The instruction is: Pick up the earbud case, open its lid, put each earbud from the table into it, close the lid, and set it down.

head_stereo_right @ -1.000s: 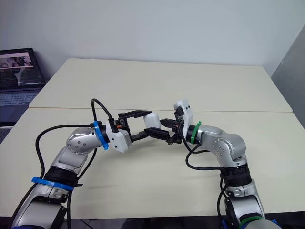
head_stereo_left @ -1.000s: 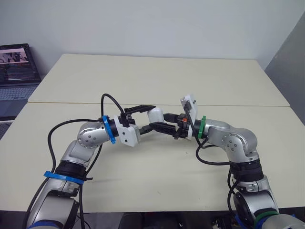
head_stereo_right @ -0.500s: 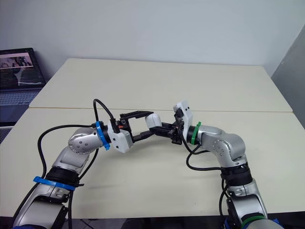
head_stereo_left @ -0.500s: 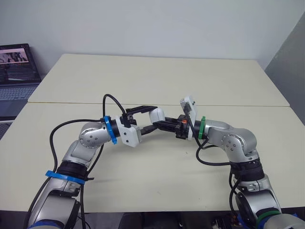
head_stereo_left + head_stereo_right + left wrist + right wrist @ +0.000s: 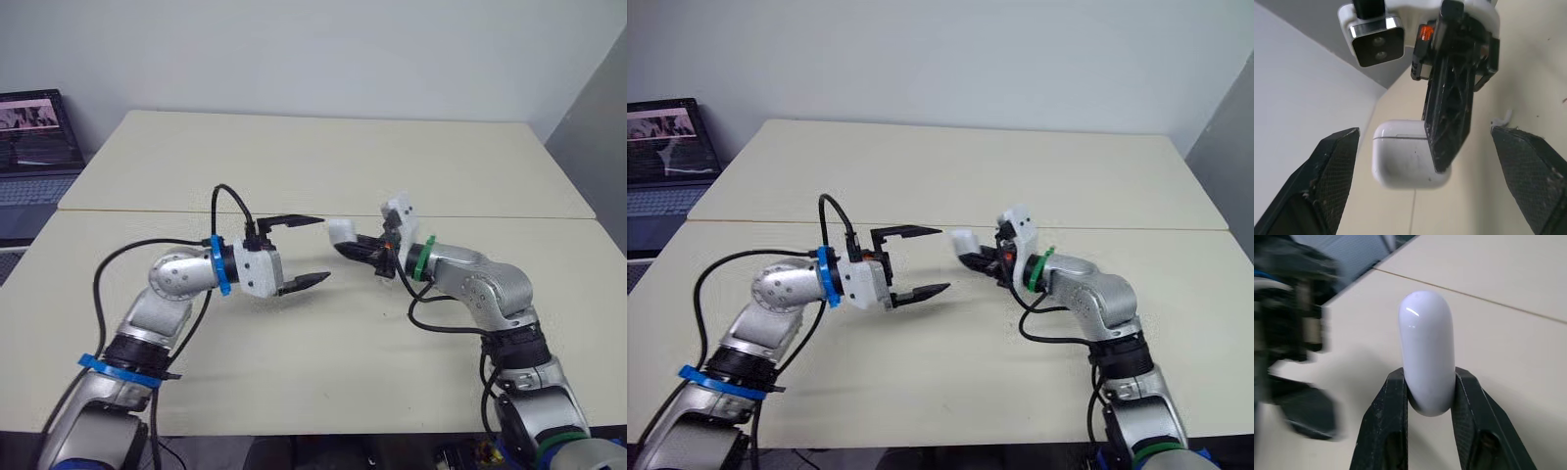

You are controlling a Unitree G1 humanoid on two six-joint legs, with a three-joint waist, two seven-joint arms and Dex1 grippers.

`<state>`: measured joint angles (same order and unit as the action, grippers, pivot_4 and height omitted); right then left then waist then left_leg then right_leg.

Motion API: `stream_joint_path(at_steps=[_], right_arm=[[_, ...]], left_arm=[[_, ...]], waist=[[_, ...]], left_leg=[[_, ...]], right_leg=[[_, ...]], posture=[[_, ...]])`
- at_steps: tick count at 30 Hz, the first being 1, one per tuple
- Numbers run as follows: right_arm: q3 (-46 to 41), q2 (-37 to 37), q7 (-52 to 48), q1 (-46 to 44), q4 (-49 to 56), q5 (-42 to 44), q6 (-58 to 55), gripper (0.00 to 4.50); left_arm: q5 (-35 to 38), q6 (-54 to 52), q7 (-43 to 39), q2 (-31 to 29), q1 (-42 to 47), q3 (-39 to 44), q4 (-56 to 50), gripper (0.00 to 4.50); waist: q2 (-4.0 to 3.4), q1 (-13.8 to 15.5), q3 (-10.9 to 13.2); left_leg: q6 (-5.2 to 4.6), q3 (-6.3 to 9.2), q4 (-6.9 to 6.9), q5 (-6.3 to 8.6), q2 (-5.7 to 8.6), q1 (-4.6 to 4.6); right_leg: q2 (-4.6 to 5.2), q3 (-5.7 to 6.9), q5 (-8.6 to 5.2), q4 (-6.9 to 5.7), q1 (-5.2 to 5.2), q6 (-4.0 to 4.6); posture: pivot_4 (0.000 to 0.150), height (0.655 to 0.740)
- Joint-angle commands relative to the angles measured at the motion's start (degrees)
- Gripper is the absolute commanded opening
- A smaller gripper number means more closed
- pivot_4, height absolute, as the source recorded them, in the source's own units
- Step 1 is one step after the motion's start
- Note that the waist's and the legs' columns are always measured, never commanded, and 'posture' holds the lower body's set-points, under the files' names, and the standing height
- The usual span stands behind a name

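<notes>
Earbud case (image 5: 341, 232) sits clamped in the right gripper (image 5: 1430, 387), lifted above the table (image 5: 294, 157), lid shut. The left gripper (image 5: 321, 250) hangs near it, spread wide and empty. To flip the lid cleanly, it should catch the lid's edge while the right grips low and firm.

A plain office or lab room is suggested. Two pale cream tables (image 5: 294, 157) are set edge to edge against a bare, light wall (image 5: 323, 49). An open laptop (image 5: 34, 137) is seen at the far left, and a grey panel (image 5: 602, 117) at the right.
</notes>
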<state>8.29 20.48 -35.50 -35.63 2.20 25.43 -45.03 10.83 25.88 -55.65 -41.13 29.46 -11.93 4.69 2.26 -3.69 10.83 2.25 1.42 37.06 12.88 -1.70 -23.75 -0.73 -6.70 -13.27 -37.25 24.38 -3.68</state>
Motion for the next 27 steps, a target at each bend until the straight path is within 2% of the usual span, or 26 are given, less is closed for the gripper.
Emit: stream_joint_path(at_steps=[1, 3, 7, 10, 14, 27], right_arm=[[5.35, 2.81, -2.16, -0.43, 0.78, -8.6, 10.81, 0.78], [8.0, 3.77, -3.74, -0.53, 2.27, -11.42, 14.14, 0.78], [11.63, 4.49, -5.46, -0.98, 4.39, -16.03, 18.07, 0.78], [12.44, 3.93, -6.18, -1.03, 6.43, -17.0, 17.82, 0.78], [12.89, 3.31, -6.9, -1.2, 7.75, -17.99, 17.2, 0.78], [14.26, 2.39, -8.14, -1.79, 9.89, -21.35, 17.91, 0.78]], left_arm=[[6.58, -18.54, -5.66, -3.44, 4.08, 0.97, -5.2, 4.5], [6.36, -25.96, -8.95, -4.6, 8.23, 0.01, -3.6, 4.5], [4.07, -29.59, -14.4, -3.35, 14.08, -1.72, 0.52, 4.5], [2.14, -28.32, -16.79, -2.12, 15.97, -2.62, 2.86, 3.93], [-0.78, -26.9, -18.34, -0.72, 17.81, -3.47, 5.67, 2.63], [-7.01, -21.01, -20.37, 4.44, 22.62, -4.94, 13.05, 2.63]], waist=[[-0.01, -0.09, 0.0], [0.0, -0.19, 0.01], [-0.01, -0.4, 0.01], [-0.01, -0.37, 0.01], [-0.01, -0.1, 0.01], [-0.01, 0.28, 0.01]], left_leg=[[0.0, 0.0, 0.01, 0.0, 0.0, 0.0], [0.0, 0.01, 0.0, 0.0, -0.03, 0.02], [-0.01, 0.05, 0.0, 0.0, -0.08, 0.03], [0.0, 0.03, -0.01, 0.0, -0.07, 0.01], [0.0, 0.06, -0.01, 0.0, -0.07, 0.01], [0.0, 0.05, 0.02, -0.01, -0.07, 0.01]], right_leg=[[-0.01, 0.01, -0.03, -0.01, 0.0, -0.04], [-0.07, -0.01, -0.04, -0.01, 0.0, -0.05], [-0.16, 0.01, -0.06, -0.02, 0.01, -0.03], [-0.15, 0.0, -0.06, -0.01, 0.01, -0.01], [-0.15, 0.03, -0.04, -0.02, 0.02, 0.06], [-0.14, 0.01, 0.03, -0.06, 0.02, 0.17]], posture=[[0.15, 0.74], [0.15, 0.74], [0.15, 0.74], [0.15, 0.74], [0.15, 0.74], [0.15, 0.74]])
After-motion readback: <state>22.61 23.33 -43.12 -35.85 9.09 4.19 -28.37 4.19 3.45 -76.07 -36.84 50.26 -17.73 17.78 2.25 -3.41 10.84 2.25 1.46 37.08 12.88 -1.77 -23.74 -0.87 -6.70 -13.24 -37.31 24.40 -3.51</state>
